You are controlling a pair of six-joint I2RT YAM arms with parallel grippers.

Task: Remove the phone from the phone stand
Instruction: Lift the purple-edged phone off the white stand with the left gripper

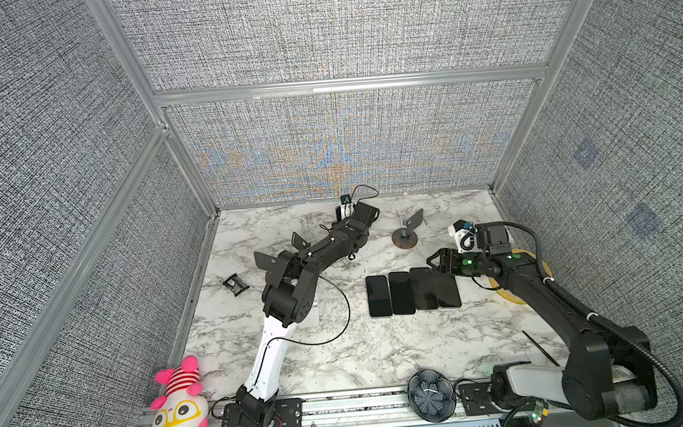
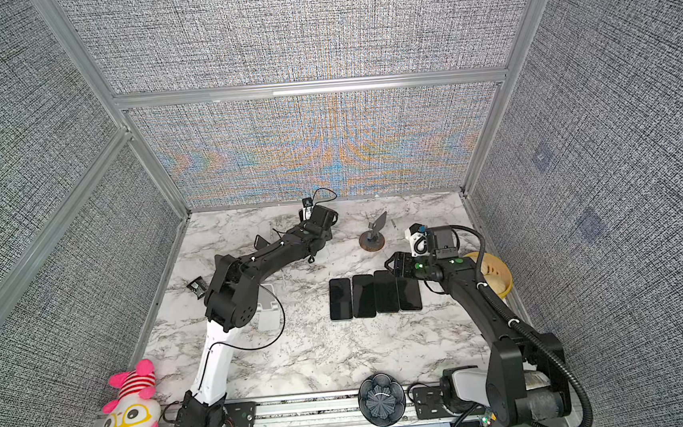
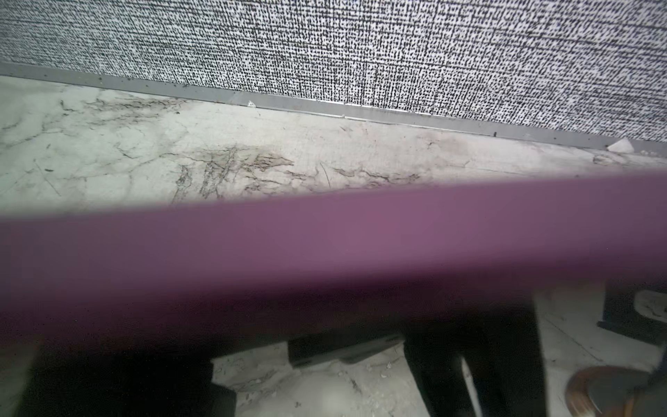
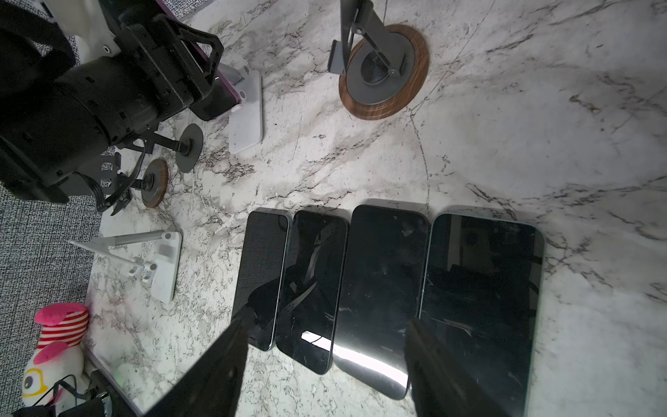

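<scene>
The purple phone stands propped on the white phone stand near the back wall, with its lower end on the stand's lip. The left gripper straddles the phone's upper part, a finger on each side. I cannot tell whether the fingers press it or merely flank it, as the left wrist view is mostly a purple blur. The right gripper hovers with its jaws apart, holding nothing, over a row of four dark phones lying flat side by side. A yellow bowl sits under the right arm, its inside largely hidden. A dark scalloped bowl on the front rail shows a ribbed inside.
</scene>
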